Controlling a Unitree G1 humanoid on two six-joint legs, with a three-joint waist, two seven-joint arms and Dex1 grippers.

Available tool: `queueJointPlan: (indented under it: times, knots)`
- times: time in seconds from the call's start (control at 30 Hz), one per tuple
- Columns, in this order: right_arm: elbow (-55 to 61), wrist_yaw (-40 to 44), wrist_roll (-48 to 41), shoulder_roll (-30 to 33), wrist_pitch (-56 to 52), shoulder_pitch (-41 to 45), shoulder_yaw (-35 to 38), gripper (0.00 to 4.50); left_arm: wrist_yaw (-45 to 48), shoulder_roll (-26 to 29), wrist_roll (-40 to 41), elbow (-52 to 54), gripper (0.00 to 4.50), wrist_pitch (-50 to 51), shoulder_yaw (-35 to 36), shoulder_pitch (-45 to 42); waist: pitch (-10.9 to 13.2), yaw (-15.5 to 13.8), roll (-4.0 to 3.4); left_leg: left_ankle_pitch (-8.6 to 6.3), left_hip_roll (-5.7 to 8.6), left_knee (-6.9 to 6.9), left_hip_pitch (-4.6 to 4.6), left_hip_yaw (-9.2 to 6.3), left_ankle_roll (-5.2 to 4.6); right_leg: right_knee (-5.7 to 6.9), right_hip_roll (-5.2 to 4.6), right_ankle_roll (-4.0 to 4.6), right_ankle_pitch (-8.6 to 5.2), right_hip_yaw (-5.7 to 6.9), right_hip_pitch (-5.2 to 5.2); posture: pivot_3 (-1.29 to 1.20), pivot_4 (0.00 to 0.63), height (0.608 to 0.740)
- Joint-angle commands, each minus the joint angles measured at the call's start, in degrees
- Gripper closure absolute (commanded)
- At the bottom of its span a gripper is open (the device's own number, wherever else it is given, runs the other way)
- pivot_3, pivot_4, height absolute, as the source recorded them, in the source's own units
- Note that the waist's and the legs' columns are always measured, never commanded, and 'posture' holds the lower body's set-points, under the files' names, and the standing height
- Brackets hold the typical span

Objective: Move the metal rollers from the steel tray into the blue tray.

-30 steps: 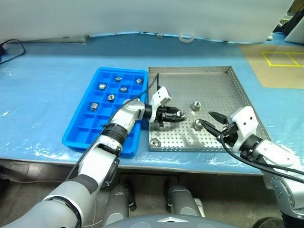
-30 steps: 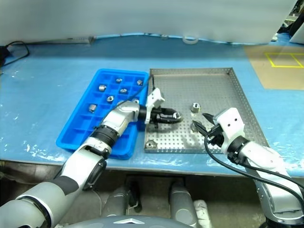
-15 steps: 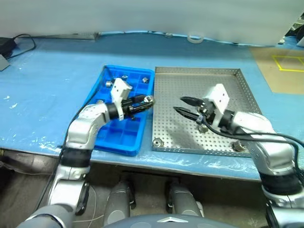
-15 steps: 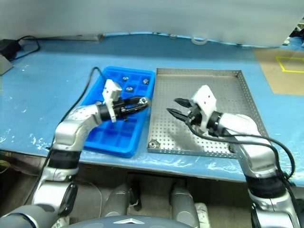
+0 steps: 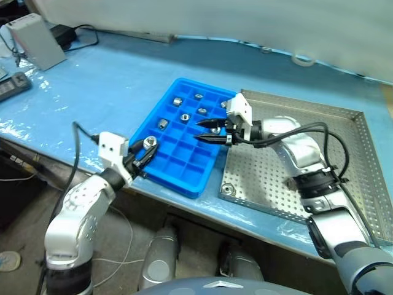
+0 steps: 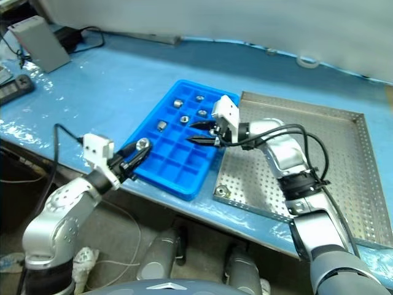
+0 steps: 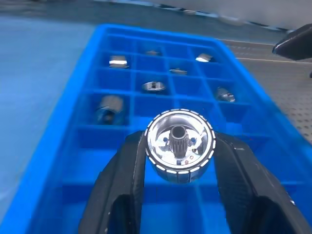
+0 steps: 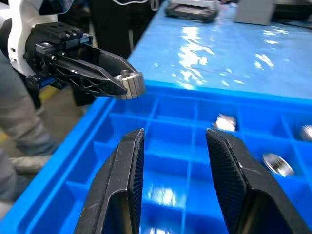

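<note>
1. Metal roller [image 7: 180,146] sits clamped between my left gripper's [image 5: 146,150] black fingers, lower left of the head view, at the blue tray's [image 5: 161,166] near corner.
2. It's shiny silver, round, with a central stem.
3. My right gripper [image 5: 204,131] hangs over the tray's compartments, jaws slightly apart, empty.
4. Other rollers [image 5: 163,123] lie in far compartments; one [image 5: 228,189] rests in the steel tray [image 5: 362,178].

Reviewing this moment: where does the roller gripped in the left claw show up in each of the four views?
Left eye view: held roller at the blue tray's left rim.
Right eye view: same spot.
Left wrist view: between the black fingers, tray behind it.
Right wrist view: at the left claw's tip, beyond the tray's rim.
Shared landmark: the blue tray.
</note>
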State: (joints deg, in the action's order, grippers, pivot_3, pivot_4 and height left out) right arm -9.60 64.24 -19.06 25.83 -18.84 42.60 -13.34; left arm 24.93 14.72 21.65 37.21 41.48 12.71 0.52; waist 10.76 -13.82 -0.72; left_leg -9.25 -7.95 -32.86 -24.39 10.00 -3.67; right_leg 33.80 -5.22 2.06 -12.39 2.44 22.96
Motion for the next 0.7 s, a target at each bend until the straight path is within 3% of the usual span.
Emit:
queueJointPlan:
  times: [0.03,0.13,0.3,0.7]
  knots:
    - [-1.2,1.8,0.4,-1.3,2.4,1.7,0.3,2.48,-2.1,1.0,1.8,5.4,2.78,0.0,2.0,1.6,0.0,-1.7,0.0,0.01,0.0,0.0,0.02,-0.01,0.02,0.01,0.0,0.0,0.0,0.01,-0.01,0.65,0.15,0.74]
    - [-0.7,2.4,0.8,-1.7,2.4,0.9,0.2,2.48,-3.1,2.3,4.2,6.2,2.78,1.4,3.5,0.8,0.0,-4.5,-0.04,0.04,0.0,0.02,0.13,-0.01,0.08,0.08,0.01,-0.01,0.0,-0.03,-0.06,0.59,0.15,0.74]
    - [1.1,2.3,2.0,-0.4,3.1,-1.0,0.5,2.48,-0.6,6.7,6.6,3.5,2.78,1.0,4.4,0.1,0.0,-6.3,-0.04,0.11,0.03,0.11,0.43,0.02,0.23,0.15,0.1,-0.08,-0.01,-0.31,-0.11,0.51,0.15,0.74]
    - [8.3,-0.3,3.7,4.5,1.7,-7.2,2.4,2.48,2.2,10.8,8.9,-4.2,2.78,-1.7,4.5,-0.6,0.0,-3.0,-0.01,0.23,0.02,0.21,0.44,0.14,0.43,0.55,0.2,-0.4,-0.06,-0.65,0.25,0.37,0.15,0.74]
